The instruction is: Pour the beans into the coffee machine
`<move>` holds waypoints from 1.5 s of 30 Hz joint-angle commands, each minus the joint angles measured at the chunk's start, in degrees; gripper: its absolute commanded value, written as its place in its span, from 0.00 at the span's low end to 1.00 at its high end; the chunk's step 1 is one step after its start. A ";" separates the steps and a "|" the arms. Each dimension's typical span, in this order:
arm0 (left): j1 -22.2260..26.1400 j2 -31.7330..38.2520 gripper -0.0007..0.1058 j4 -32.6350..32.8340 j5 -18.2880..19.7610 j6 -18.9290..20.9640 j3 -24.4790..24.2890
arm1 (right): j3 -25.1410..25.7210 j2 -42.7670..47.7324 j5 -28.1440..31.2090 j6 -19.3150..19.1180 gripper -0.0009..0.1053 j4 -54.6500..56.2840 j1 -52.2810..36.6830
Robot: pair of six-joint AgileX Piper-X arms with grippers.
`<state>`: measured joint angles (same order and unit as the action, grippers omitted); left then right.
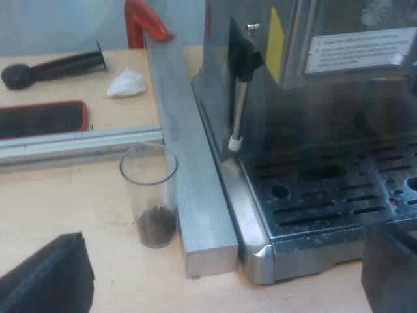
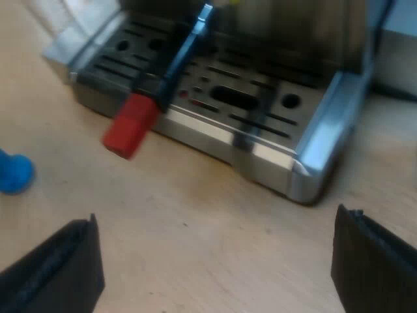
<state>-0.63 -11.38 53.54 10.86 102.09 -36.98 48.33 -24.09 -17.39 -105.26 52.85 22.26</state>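
Note:
A clear measuring glass stands upright on the wooden table with a small heap of dark beans at its bottom. A metal bar lies between it and the espresso machine, whose drip tray and steam wand are close by. My left gripper hovers open over the table near the glass, with nothing between its fingers. My right gripper is open above bare table before the machine's drip tray. The holder's dark handle with its red end juts out over that tray.
A blue tamper sits on the table near the red handle end. Beyond the glass lie a black tool with a round end, a white crumpled tissue, a flat black item with a red rim and a red clamp.

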 commanded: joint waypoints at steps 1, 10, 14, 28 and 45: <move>-0.05 -3.08 0.81 -1.66 -1.46 2.77 -0.42 | 0.86 -2.63 -4.22 -1.18 0.71 -5.72 4.15; 0.20 -10.59 0.81 -6.38 -2.69 4.40 -0.26 | 0.86 -10.24 -0.15 -3.12 0.71 -16.30 18.05; 4.08 -13.94 0.81 -7.64 -1.74 3.23 -0.19 | 0.86 -14.24 6.88 -3.00 0.71 -21.94 24.76; 10.00 -18.13 0.81 -13.03 6.12 -7.74 4.75 | 0.38 -28.19 17.39 1.59 0.71 -39.29 36.69; 8.99 -22.36 0.81 -43.35 9.56 -7.72 22.95 | -2.85 -36.70 20.19 5.10 0.71 -50.05 36.68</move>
<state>8.63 -32.98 13.72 19.92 94.27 -14.71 45.36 -60.49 2.46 -99.98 4.20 58.87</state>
